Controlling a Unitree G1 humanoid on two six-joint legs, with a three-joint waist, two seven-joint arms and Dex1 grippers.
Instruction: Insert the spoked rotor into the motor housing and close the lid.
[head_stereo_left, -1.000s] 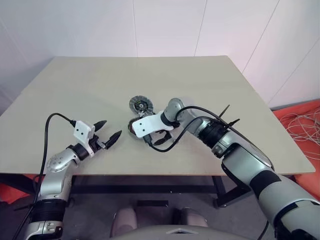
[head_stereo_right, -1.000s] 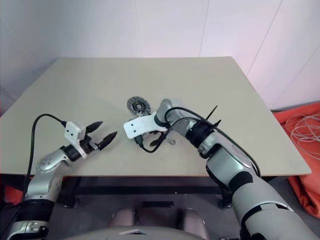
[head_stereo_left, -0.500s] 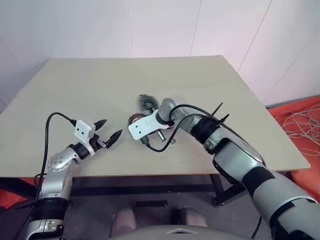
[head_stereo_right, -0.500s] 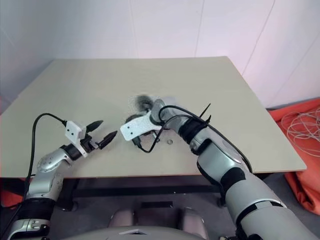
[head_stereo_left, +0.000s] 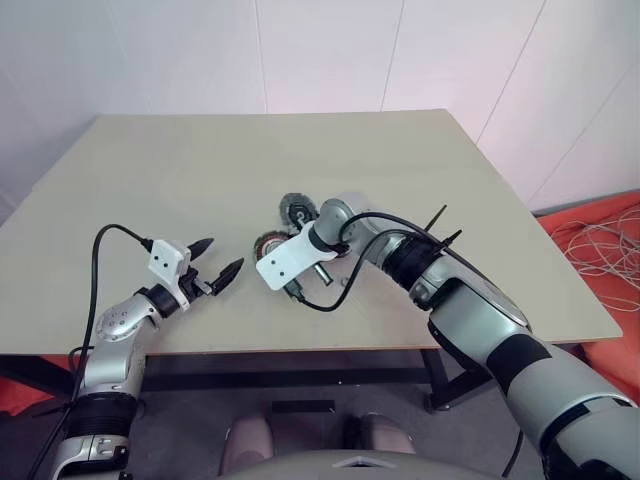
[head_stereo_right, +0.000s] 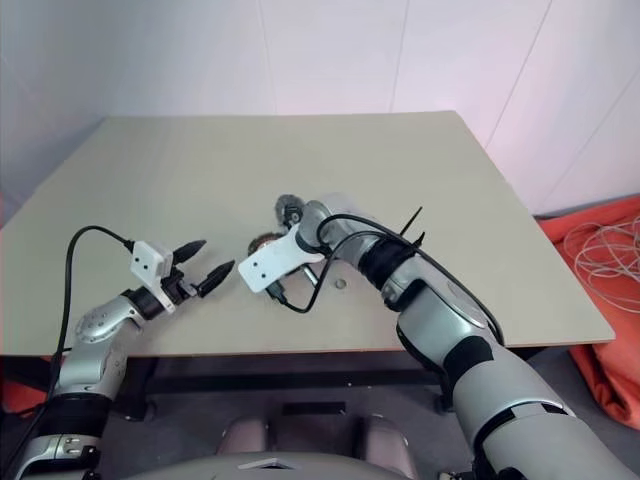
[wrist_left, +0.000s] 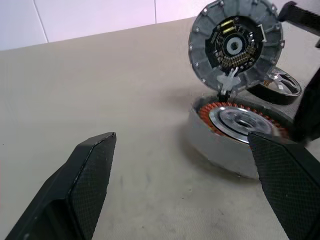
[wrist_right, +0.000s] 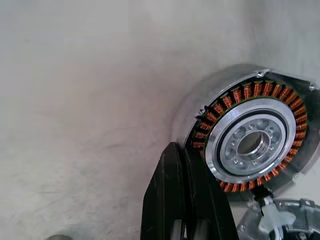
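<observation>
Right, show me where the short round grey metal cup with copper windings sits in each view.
Left eye view: the grey metal motor housing lies mid-table, just nearer than the round grey lid.
Right eye view: same spot.
Left wrist view: directly under the upright lid.
Right wrist view: close up, copper windings facing the camera.
Shared landmark: the lid next to it.

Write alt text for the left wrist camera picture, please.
The grey lid stands tilted on edge above the motor housing, whose copper windings show. Behind lies the dark-rimmed rotor. The left gripper is open in front, on a beige table.
</observation>
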